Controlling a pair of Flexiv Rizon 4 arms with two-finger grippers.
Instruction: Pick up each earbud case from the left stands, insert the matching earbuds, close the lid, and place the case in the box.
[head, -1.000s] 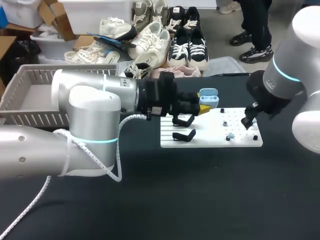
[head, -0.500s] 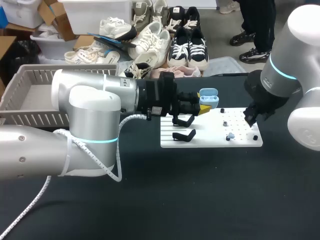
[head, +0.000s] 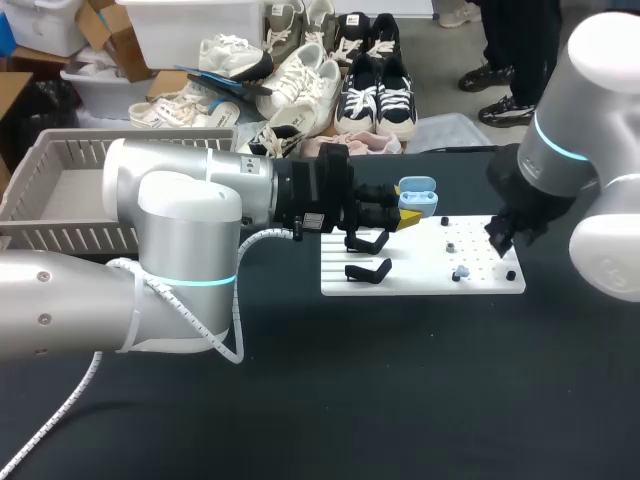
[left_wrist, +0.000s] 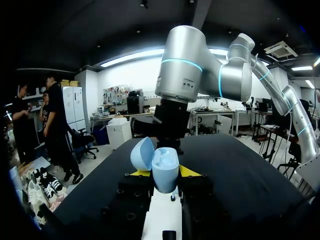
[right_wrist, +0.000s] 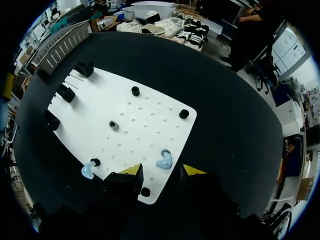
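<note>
At the far left of your tabletop (head: 400, 380), which is covered in matte black cloth, sits the slatted box (head: 60, 190), grey plastic with ribbed, open walls. Your left arm (head: 190, 215) comes across from that side, with smooth silver shells and a thin teal ring at the joint. Its black wrist ends at the left fingers (head: 406, 214).

Those fingers are closed on the earbud case (left_wrist: 164, 169), one yellow tip pressed to each side. The case is a rounded, glossy pale-blue shell with its lid tipped open. It is held above the middle of the board's far edge, a flat white plate dotted with rows of small holes. Two black hooked stands (head: 368, 241) sit on the board to the left of the case.

Further right on the board, short black pegs (right_wrist: 184, 114) stand among the holes. Two pale-blue earbuds (right_wrist: 164, 160) with curved, smooth bodies lie well apart near one edge.

Your right arm (head: 590, 150) ends at the right fingers (head: 499, 238). They are spread apart with nothing between them, above the board's right edge, and one earbud lies just ahead of their gap.

Compared with a second ago, your right arm has come slightly down toward the board. Your left arm and the case have not moved.
</note>
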